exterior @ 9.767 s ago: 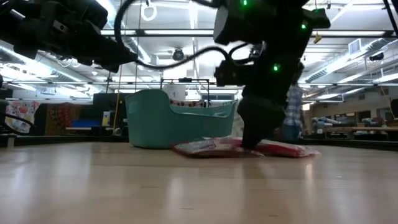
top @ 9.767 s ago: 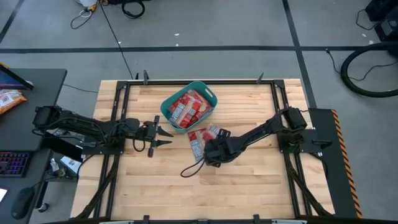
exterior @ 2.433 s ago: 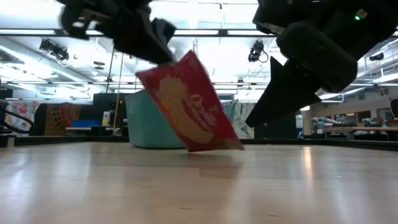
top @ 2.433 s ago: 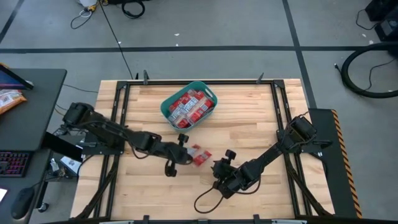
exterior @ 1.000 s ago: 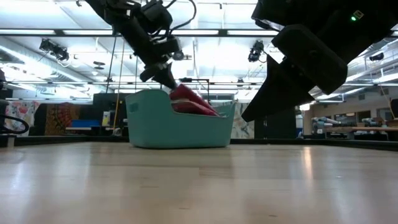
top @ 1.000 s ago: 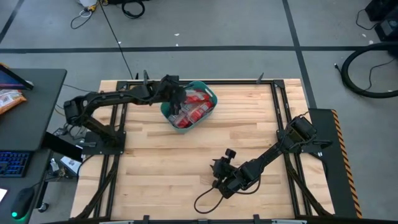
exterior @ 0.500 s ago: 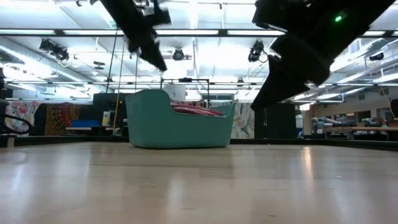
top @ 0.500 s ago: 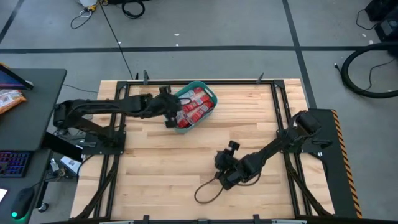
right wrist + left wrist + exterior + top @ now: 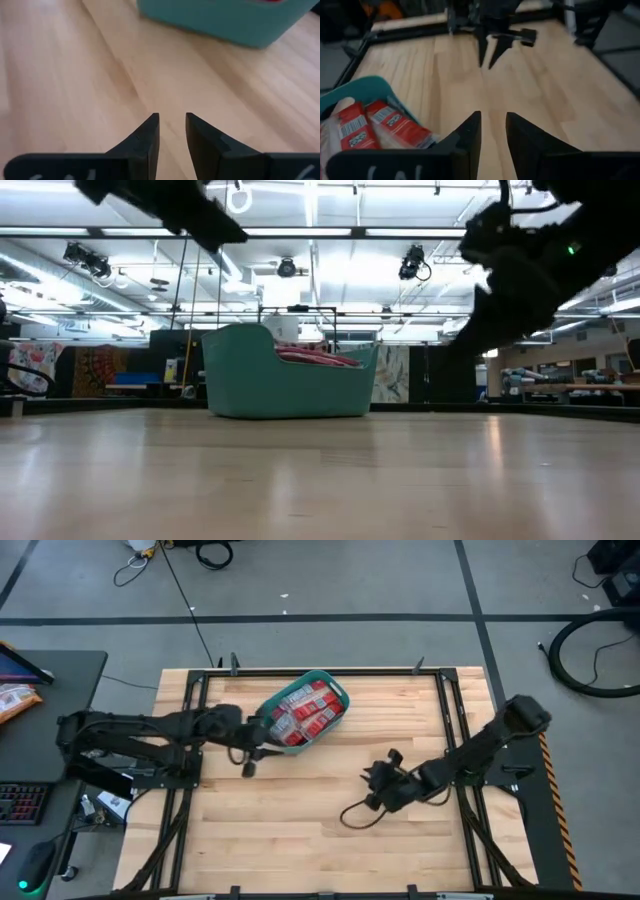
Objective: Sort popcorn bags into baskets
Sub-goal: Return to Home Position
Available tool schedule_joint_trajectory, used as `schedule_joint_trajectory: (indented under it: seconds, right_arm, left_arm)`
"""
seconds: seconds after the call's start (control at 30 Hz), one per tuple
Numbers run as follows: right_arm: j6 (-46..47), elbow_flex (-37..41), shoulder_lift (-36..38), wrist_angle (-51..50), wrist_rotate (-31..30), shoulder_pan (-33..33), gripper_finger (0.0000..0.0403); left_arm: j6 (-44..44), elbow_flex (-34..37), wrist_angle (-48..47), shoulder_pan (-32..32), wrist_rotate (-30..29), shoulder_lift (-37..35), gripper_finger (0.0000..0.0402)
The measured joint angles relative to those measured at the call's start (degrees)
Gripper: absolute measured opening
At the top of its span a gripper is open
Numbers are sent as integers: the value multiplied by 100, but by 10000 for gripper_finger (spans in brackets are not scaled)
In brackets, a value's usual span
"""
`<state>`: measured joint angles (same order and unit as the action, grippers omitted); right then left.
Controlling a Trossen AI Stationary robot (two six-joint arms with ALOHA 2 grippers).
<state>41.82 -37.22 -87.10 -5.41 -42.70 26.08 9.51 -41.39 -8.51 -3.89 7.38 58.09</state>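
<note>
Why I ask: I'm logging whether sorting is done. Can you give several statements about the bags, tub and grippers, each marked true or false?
All visible bags lie in the tub. True.
A bag lies loose on the table. False: none shows on the wood.
The left gripper holds a bag. False: it is open and empty.
The right gripper is open, apart from the tub. True.
The tub lies tipped over. False: it stands upright.
</note>
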Motion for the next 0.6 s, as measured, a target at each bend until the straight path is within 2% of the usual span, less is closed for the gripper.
schedule_joint_trajectory:
  seconds: [0.13, 0.27, 0.6]
  right_arm:
    - [-116, 173, 801, 22, -103, -15, 99]
    - [-775, 226, 1615, 36, -360, -60, 99]
    - [-1629, 228, 3262, -471, -376, -518, 99]
  left_arm:
    - [-247, 619, 596, -14, 105, -819, 94]
    - [-486, 1103, 829, -44, 101, -1557, 94]
    - [-903, 2029, 906, -50, 34, -3076, 94]
